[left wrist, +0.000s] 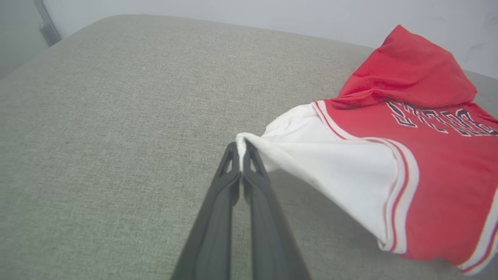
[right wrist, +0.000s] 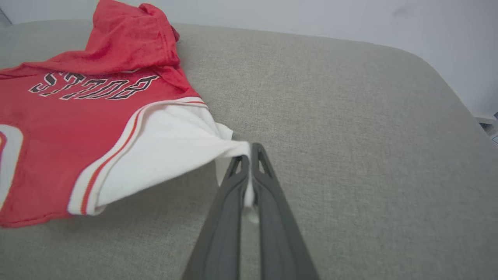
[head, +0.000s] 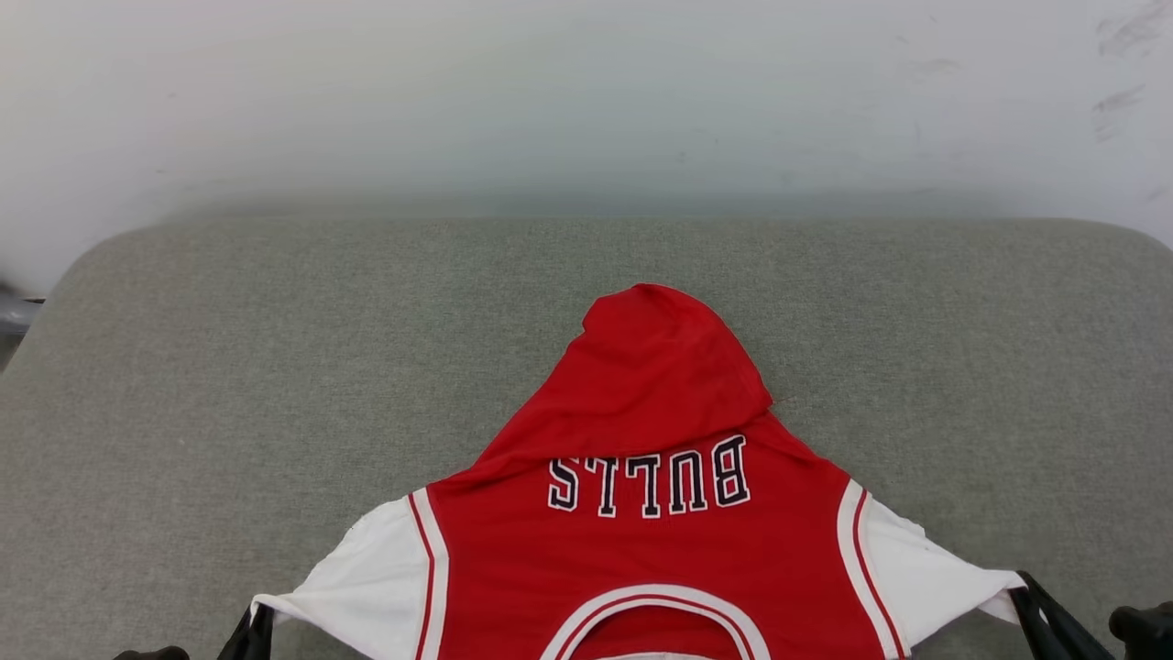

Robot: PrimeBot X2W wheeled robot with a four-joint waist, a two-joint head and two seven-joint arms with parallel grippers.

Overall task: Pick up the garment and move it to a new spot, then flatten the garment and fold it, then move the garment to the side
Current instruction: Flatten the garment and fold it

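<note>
The garment [head: 641,550] is a red jersey with white sleeves, lying print-up at the near edge of the grey cushion, its "BULLS" lettering upside down to me. Its far part is bunched into a red hump [head: 655,367]. My left gripper [head: 257,632] is shut on the tip of the white left sleeve [left wrist: 311,155], pinched between the fingertips [left wrist: 242,153]. My right gripper [head: 1026,596] is shut on the tip of the other white sleeve [right wrist: 171,147], cloth caught between its fingers [right wrist: 249,163]. Both sleeves are lifted and stretched outward.
The grey fabric surface [head: 275,367] spreads wide to the left, right and behind the jersey, with rounded far corners. A pale wall [head: 586,92] rises behind it. A grey metal part [head: 14,312] sits past the left edge.
</note>
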